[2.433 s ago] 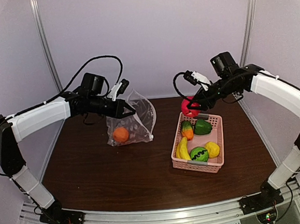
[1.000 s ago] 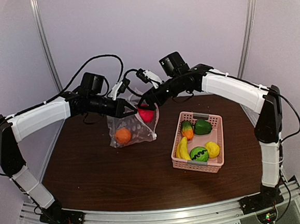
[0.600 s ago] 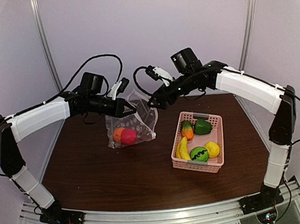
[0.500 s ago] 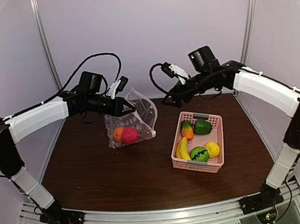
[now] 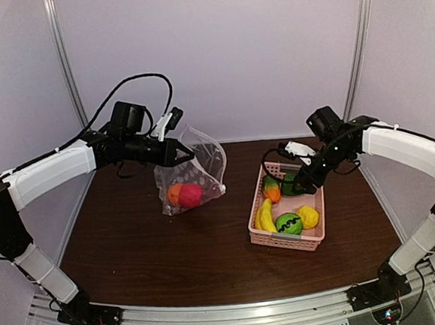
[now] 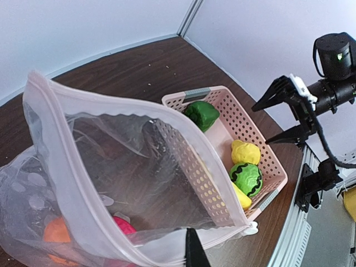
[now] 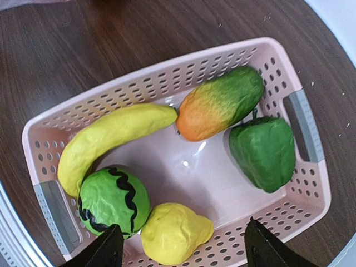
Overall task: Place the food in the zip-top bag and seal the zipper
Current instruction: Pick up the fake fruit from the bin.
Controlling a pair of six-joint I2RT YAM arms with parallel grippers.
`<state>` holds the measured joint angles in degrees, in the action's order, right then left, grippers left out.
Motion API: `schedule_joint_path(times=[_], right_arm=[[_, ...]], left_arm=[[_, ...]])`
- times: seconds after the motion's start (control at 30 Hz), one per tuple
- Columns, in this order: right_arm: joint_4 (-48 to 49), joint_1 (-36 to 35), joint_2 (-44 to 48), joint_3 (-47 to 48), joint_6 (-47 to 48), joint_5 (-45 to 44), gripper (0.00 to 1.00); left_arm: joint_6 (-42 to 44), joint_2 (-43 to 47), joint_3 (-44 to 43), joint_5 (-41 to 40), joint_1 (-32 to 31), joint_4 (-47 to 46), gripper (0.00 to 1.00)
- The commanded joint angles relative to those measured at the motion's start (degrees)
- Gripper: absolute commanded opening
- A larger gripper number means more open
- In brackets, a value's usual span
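Note:
The zip-top bag point(image 5: 200, 164) hangs above the table at the left with its mouth wide open toward the basket. My left gripper point(image 5: 178, 153) is shut on the bag's upper edge, and one dark fingertip point(image 6: 192, 253) shows at the zipper strip point(image 6: 111, 103). The white slider point(image 6: 251, 227) sits at the mouth's corner. An orange point(image 5: 173, 194) and a red apple point(image 5: 191, 195) lie inside. My right gripper point(image 7: 183, 245) hovers open over the pink basket point(image 7: 167, 61), above the lemon point(image 7: 175, 232). Nothing is between its fingers.
The basket point(image 5: 288, 241) also holds a banana point(image 7: 111, 139), a striped green ball point(image 7: 114, 200), a green pepper point(image 7: 264, 150) and an orange-green fruit point(image 7: 222, 105). Grey handles mark both short ends. Walls close in behind the brown table point(image 5: 172, 256).
My right gripper carried the red apple to the bag and let it go, then swung back right over the basket. The apple now rests beside the orange.

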<state>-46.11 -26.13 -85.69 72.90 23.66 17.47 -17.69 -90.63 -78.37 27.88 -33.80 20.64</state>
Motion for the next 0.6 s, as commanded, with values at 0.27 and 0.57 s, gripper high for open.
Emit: schedule_joint_path(times=[0.27, 0.57], right_arm=[[-7.72, -0.73, 0.95, -5.94, 4.24, 8.21, 0.83], [-6.13, -3.2, -5.53, -5.19, 4.47, 9.08, 0.87]], left_arm=[[0.19, 0.22, 0.23, 0.3, 0.23, -1.97, 0.0], [-0.23, 0.17, 0.32, 0.98, 0.23, -1.96, 0.0]])
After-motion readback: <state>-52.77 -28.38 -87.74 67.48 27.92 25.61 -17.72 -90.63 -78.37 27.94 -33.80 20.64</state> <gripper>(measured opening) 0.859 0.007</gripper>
